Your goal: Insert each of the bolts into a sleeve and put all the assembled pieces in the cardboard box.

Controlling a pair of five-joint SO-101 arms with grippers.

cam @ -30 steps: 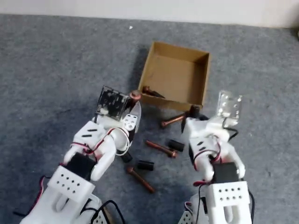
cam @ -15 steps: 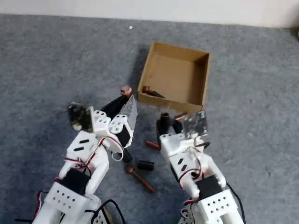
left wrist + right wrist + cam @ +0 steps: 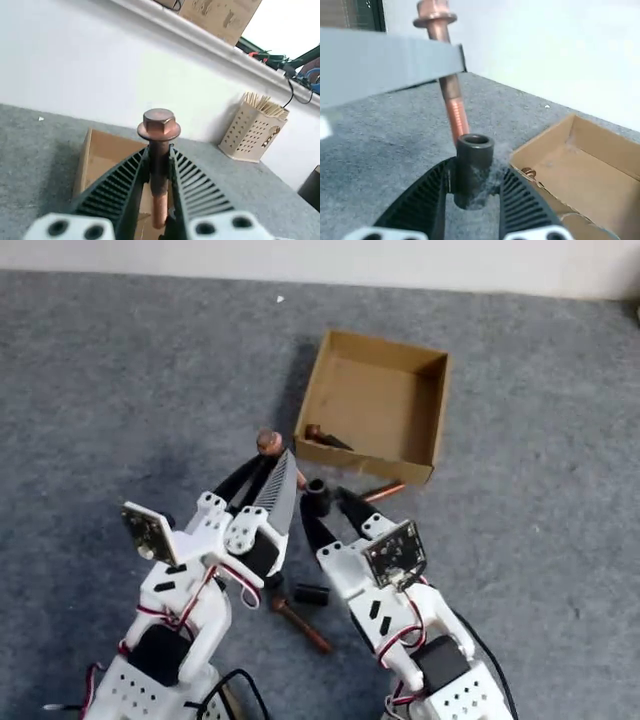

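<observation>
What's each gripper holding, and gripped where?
Left gripper: a bolt, clamped by the shank, head clear above the fingertips. Right gripper: a sleeve, clamped across its side wall, open end up.

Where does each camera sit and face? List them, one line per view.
High view: fixed overhead, looking down on grey carpet, brown cardboard box, both white arms.
Left wrist view: on left arm, facing along left gripper shut on copper hex-head bolt.
Right wrist view: on right arm, facing along right gripper shut on dark cylindrical sleeve.
All share bolt and box.
</observation>
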